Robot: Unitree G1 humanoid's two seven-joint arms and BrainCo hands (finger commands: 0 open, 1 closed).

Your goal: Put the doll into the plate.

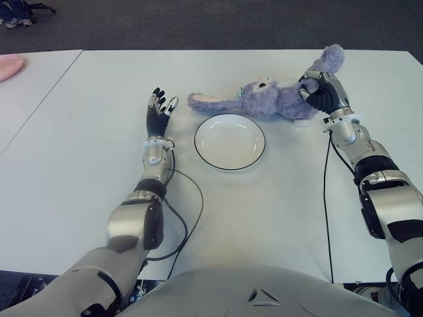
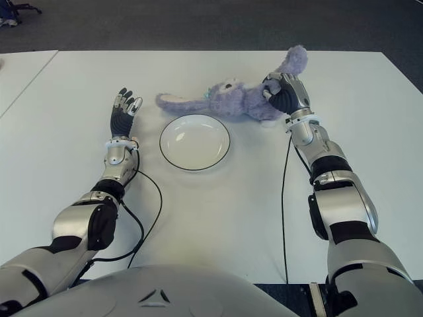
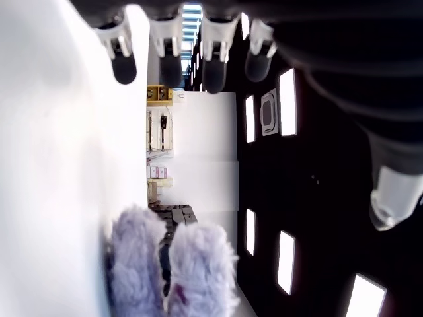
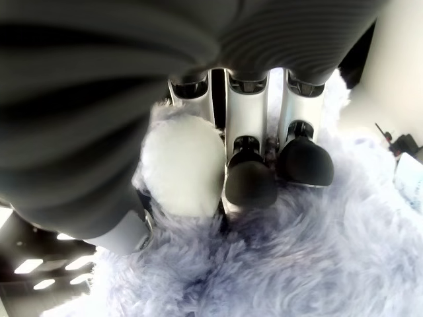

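Robot torso (image 1: 264, 294) is seen lowest in the eye views, at the near edge of a white table (image 1: 79, 165) on which everything sits. Beyond it, the purple doll (image 1: 277, 99) is laid on its side past the far rim of the plate (image 1: 229, 141), just beside it and outside it, ears stretched toward the robot's left and one leg raised at the right. No part of the doll is seen inside the plate, which is white with a dark rim. At the doll's right end, the right hand (image 1: 322, 92) is closed on the body, its fingertips (image 4: 250, 185) pressed into the fur. On the plate's left, apart from it, the left hand (image 1: 157, 112) is held upright, fingers (image 3: 125, 63) extended and nothing gripped. A black cable (image 1: 188, 218) is run along the left arm.
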